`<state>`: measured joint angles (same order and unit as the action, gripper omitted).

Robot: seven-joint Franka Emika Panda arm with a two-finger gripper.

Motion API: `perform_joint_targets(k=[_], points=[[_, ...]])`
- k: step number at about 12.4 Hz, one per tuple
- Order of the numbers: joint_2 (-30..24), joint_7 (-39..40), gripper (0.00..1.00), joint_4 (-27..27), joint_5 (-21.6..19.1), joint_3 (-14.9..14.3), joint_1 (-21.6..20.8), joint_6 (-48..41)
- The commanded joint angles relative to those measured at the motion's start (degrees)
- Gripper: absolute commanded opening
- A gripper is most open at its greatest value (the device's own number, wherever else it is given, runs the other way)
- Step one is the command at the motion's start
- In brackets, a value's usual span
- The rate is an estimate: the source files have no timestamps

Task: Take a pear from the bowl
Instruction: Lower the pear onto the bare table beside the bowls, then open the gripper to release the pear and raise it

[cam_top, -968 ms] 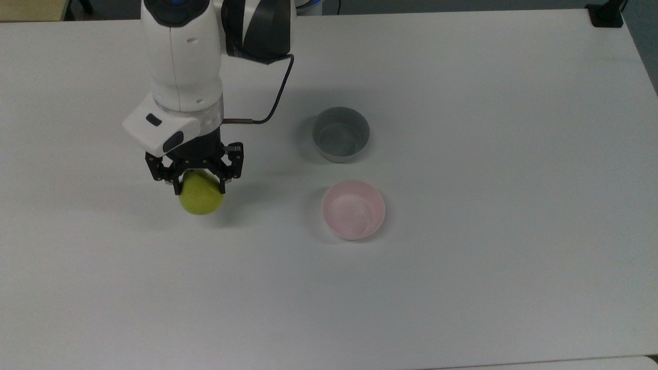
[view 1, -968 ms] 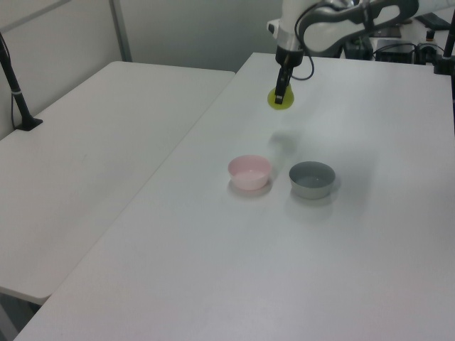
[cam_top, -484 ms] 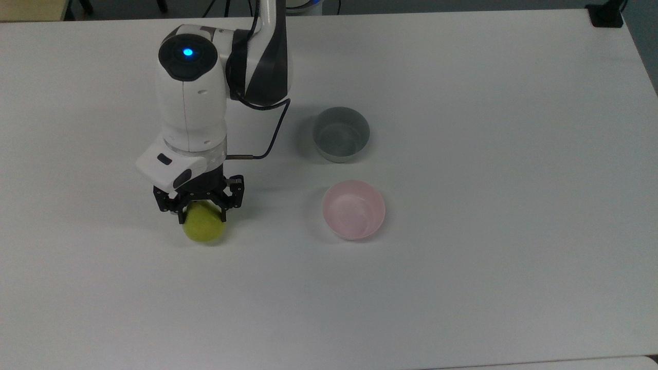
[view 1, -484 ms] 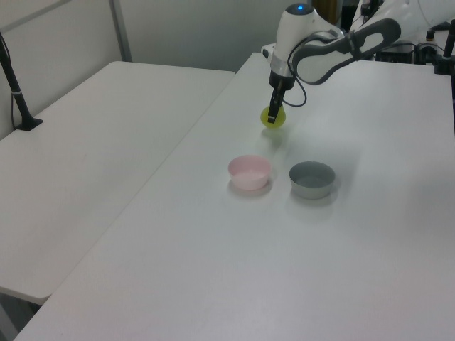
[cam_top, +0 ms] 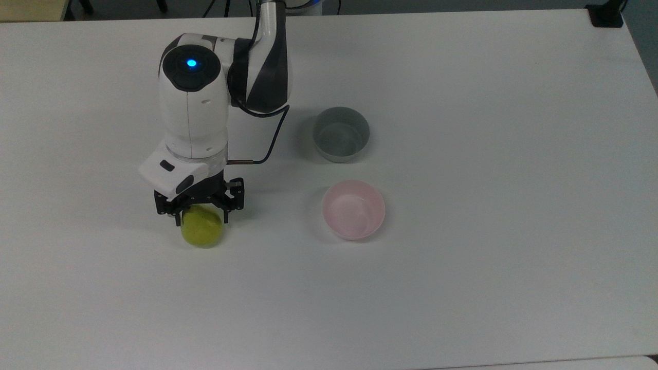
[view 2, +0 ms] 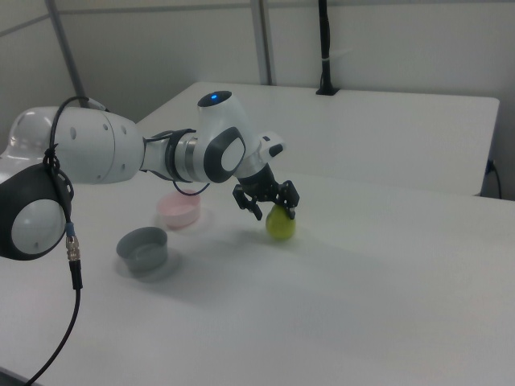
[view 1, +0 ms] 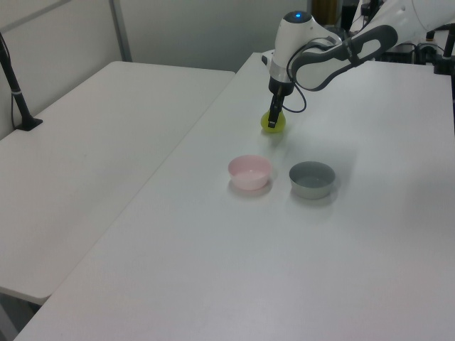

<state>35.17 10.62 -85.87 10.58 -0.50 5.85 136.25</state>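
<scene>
Under the gripper (cam_top: 201,215), the pear's (cam_top: 202,232) top hides.

We see a deep, straight-sided grey bowl (cam_top: 341,134) standing upright on the white worktop (cam_top: 462,288), its inside bare. In the left view the grey bowl (view 1: 312,179) sits toward the left view's right, and a second white table (view 1: 92,149) stands alongside the worktop (view 1: 298,270) with a narrow gap between them. A black post (view 1: 15,89) stands clamped at that second table's far edge, and in the right view we find the same black post (view 2: 324,48) rising from that table (view 2: 378,129) behind the worktop (view 2: 338,314).
</scene>
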Motion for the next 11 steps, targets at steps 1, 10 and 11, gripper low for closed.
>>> perform_joint_targets(k=[1, 10, 11], points=[[-2.8, -0.1, 1.0, 0.4, 0.1, 0.1, 0.5, -0.1], [-22.7, -9.3, 1.0, -2.5, -4.1, 0.9, -6.5, -30.1], [-25.6, -10.2, 1.0, -4.0, -4.8, 0.9, -7.2, -33.1]])
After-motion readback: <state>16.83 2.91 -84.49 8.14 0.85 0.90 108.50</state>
